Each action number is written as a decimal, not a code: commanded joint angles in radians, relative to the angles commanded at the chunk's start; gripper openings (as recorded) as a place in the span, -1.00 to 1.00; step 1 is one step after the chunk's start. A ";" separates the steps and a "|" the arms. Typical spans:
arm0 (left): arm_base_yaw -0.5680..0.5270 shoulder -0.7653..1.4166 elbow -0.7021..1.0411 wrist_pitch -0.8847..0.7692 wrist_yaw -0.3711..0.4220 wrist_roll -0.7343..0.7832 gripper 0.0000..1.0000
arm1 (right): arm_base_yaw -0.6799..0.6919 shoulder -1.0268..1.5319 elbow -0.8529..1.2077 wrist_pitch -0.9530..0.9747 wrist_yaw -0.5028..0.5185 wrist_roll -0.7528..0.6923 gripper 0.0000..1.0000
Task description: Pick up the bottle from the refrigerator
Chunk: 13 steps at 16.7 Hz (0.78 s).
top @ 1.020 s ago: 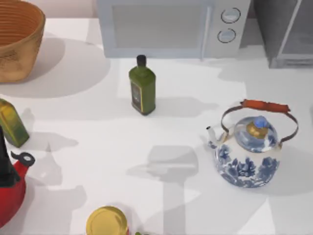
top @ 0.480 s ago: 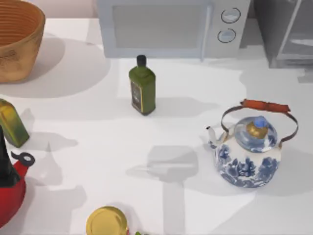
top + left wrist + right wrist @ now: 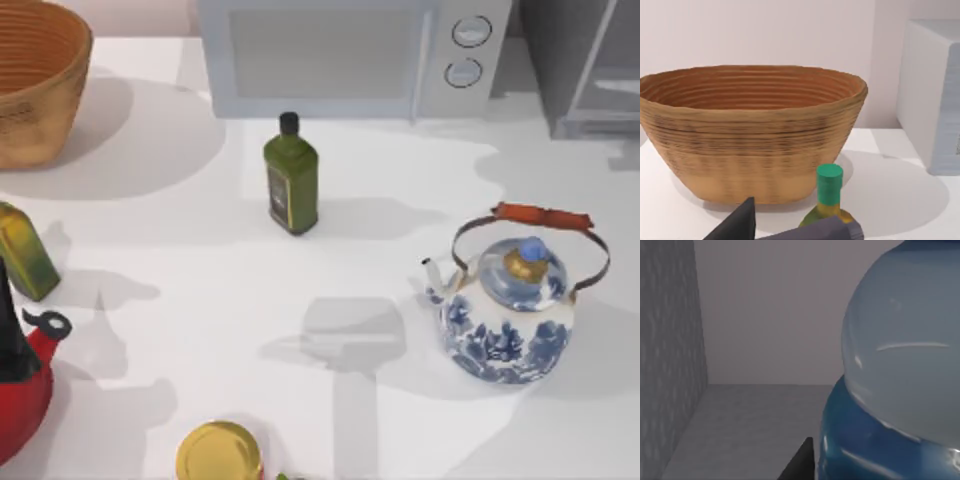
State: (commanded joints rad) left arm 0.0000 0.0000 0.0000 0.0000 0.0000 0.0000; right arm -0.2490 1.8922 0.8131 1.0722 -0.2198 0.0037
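Observation:
In the right wrist view the bottle (image 3: 905, 355) looms very close, its pale whitish-clear body rounded above a blue band. It stands on the grey floor inside the refrigerator (image 3: 670, 365), with grey walls behind and beside it. A dark part of my right gripper (image 3: 801, 464) sits right beside the bottle's lower body. From above, the refrigerator (image 3: 585, 65) is the grey cabinet at the table's back right corner. My left gripper (image 3: 805, 216) stays parked at the left, open, in front of a basket.
A white microwave (image 3: 340, 55) stands at the back. On the table are a dark green bottle (image 3: 291, 175), a blue-and-white kettle (image 3: 510, 310), a woven basket (image 3: 35, 80), a yellow-green bottle (image 3: 25, 250), a red kettle (image 3: 20, 380) and a yellow lid (image 3: 218, 452).
The arm's shadow in front of the refrigerator has crept a little to the right. Everything on the table stands as before.

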 joint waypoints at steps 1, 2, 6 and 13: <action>0.000 0.000 0.000 0.000 0.000 0.000 1.00 | 0.004 -0.029 -0.011 -0.015 0.004 -0.001 -1.00; 0.000 0.000 0.000 0.000 0.000 0.000 1.00 | 0.010 -0.067 -0.026 -0.036 0.009 -0.003 -1.00; 0.000 0.000 0.000 0.000 0.000 0.000 1.00 | 0.042 -0.314 -0.127 -0.173 0.041 -0.008 -1.00; 0.000 0.000 0.000 0.000 0.000 0.000 1.00 | 0.125 -1.026 -0.433 -0.567 0.117 -0.004 -1.00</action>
State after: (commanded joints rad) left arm 0.0000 0.0000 0.0000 0.0000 0.0000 0.0000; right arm -0.1241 0.8665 0.3797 0.5053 -0.1032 -0.0007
